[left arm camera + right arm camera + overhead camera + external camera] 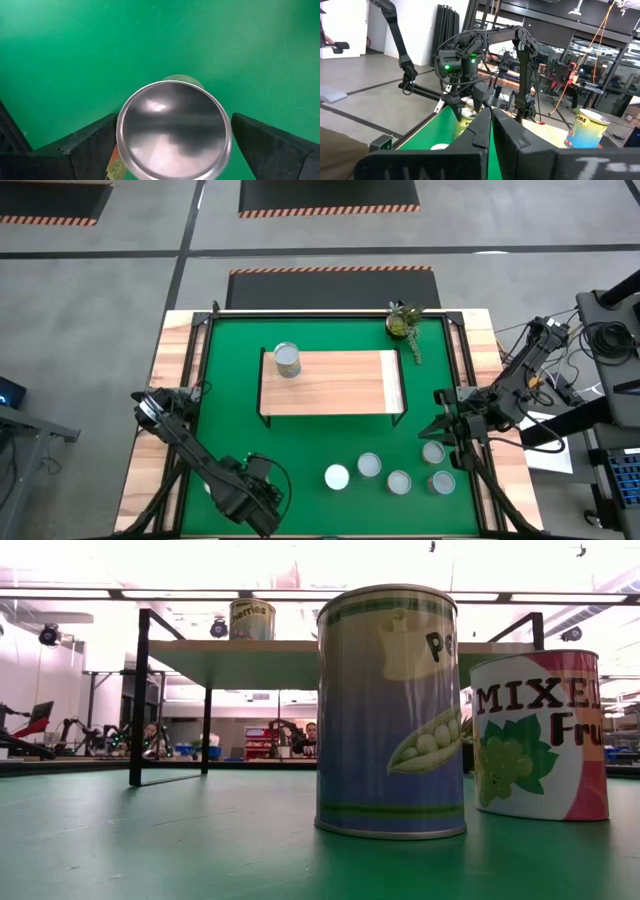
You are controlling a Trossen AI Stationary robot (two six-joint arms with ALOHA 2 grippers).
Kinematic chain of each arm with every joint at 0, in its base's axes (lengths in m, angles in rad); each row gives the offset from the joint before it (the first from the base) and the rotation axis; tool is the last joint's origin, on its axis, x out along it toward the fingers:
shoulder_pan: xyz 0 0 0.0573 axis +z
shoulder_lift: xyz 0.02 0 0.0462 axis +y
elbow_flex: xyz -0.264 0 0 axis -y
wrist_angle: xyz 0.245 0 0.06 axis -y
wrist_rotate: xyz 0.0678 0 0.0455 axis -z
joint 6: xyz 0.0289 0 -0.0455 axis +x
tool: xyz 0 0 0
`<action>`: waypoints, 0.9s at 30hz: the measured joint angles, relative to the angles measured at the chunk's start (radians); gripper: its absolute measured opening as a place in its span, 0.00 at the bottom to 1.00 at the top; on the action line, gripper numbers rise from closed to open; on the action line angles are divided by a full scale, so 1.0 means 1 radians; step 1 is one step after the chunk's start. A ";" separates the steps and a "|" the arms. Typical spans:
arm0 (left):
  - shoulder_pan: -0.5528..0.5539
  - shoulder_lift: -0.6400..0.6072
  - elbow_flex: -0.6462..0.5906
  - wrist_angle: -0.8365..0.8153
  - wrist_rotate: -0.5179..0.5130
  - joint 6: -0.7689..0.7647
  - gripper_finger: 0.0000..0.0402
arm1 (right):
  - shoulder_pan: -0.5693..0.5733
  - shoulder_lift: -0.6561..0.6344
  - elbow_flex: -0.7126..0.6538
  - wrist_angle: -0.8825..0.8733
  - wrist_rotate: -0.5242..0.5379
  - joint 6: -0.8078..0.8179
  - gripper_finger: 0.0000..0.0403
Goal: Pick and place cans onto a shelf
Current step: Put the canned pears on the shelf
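one can (287, 360) stands on the shelf (330, 383) at its far left corner. my left pincer (175, 145) hangs apart around another can (174, 131) near the table's front edge; my right pincer (491, 131) waits together. six cans (398, 481) remain.

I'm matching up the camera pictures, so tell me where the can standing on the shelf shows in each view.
High view: the can stands at the far left corner of the shelf.
Low view: the can is upper left, on the shelf top.
Left wrist view: not in it; a different can fills that picture.
Right wrist view: the can is lower right, on the pale wood.
Shared landmark: the shelf.
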 joint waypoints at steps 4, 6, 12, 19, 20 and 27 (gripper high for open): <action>0.000 0.000 -0.012 0.014 0.010 -0.001 0.85 | 0.000 0.000 0.000 0.000 0.000 -0.001 0.02; 0.000 0.000 -0.007 0.009 0.010 -0.010 0.81 | 0.000 0.000 0.000 0.000 0.000 -0.002 0.02; 0.009 0.000 0.042 0.003 0.014 -0.034 0.75 | 0.000 0.000 0.000 0.000 0.000 -0.003 0.02; 0.085 0.000 0.245 -0.035 -0.023 0.072 0.81 | 0.000 0.000 0.000 0.001 0.001 -0.009 0.02; 0.100 0.000 0.280 -0.038 -0.043 0.105 0.82 | 0.000 0.000 0.000 0.000 0.001 -0.011 0.02; 0.209 0.007 0.542 -0.123 -0.190 0.322 0.81 | 0.000 0.000 0.000 0.001 0.001 -0.010 0.02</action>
